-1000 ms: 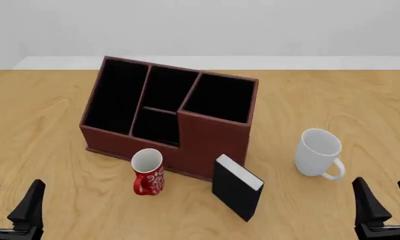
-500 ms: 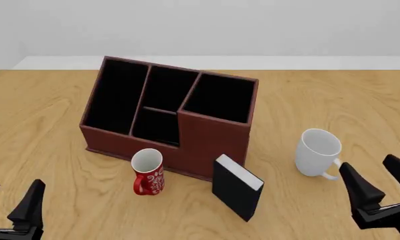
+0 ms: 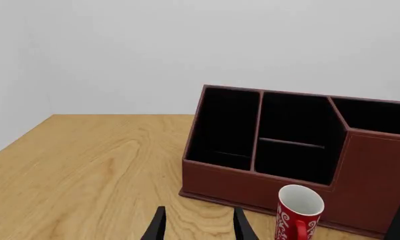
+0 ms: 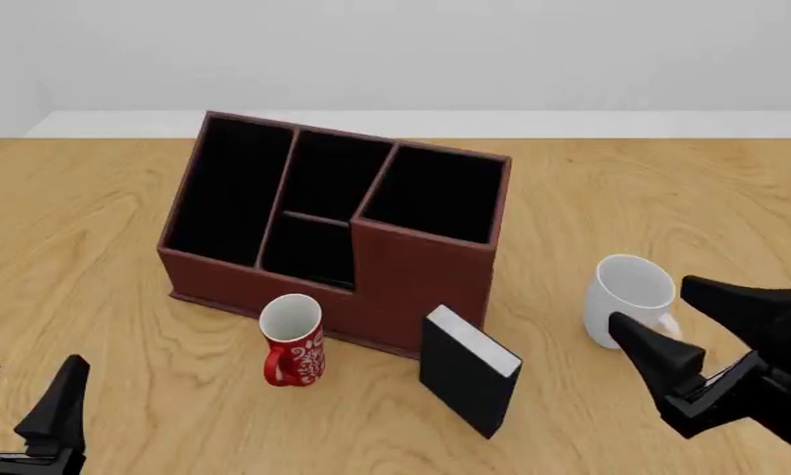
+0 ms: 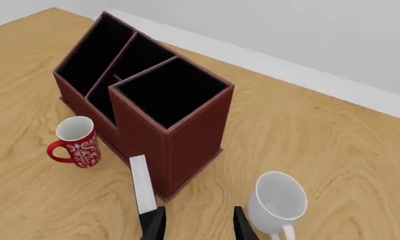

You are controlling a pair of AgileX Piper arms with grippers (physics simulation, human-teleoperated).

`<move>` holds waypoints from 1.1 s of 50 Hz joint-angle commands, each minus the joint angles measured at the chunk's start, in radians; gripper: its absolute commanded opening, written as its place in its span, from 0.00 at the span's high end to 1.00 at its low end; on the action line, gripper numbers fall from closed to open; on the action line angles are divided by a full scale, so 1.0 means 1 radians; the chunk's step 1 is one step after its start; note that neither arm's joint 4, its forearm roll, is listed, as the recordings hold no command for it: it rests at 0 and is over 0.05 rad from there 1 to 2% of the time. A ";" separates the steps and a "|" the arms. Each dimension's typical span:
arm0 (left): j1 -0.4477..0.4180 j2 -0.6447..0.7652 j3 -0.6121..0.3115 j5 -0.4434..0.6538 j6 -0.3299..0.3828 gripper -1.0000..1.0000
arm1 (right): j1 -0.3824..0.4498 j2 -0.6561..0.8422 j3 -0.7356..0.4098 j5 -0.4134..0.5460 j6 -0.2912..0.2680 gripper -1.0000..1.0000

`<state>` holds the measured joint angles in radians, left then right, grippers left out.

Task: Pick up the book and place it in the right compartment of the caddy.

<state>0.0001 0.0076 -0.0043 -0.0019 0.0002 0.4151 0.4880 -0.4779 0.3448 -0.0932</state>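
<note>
Low at the worktop's (image 4: 91,228) near left corner, the left end effector (image 4: 23,398) hangs open and empty, well clear of the red mug (image 4: 292,339). Beyond stands the caddy (image 4: 429,282), its right compartment (image 4: 435,193) open upward. The book (image 4: 468,371) stands upright just before it, long axis vertical, white page edges up; the right end effector (image 4: 686,332) hovers open and empty by the white mug (image 4: 629,302), probably lining up a grasp on the book.

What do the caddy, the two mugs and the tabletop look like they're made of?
Caddy: matte reddish-brown shell, leather-like or painted board, can't tell which; flat black lining.
Red mug: looks like glazed ceramic, white pattern outside, white inside.
White mug: plain white, probably ceramic, smooth and even.
Table: light wood with clear grain, low sheen; could equally be veneer.
</note>
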 commanded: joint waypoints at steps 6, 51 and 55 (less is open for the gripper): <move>0.000 0.000 0.000 0.000 0.000 0.00 | 0.067 0.160 -0.100 0.048 0.002 0.00; 0.000 0.000 0.000 0.000 0.000 0.00 | 0.218 0.476 -0.115 -0.062 0.087 0.00; 0.000 0.000 0.000 0.000 0.000 0.00 | 0.231 0.508 -0.102 -0.081 0.100 0.00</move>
<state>0.0001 0.0075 -0.0043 -0.0019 0.0001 0.6214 0.9305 -0.5979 0.3024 -0.0138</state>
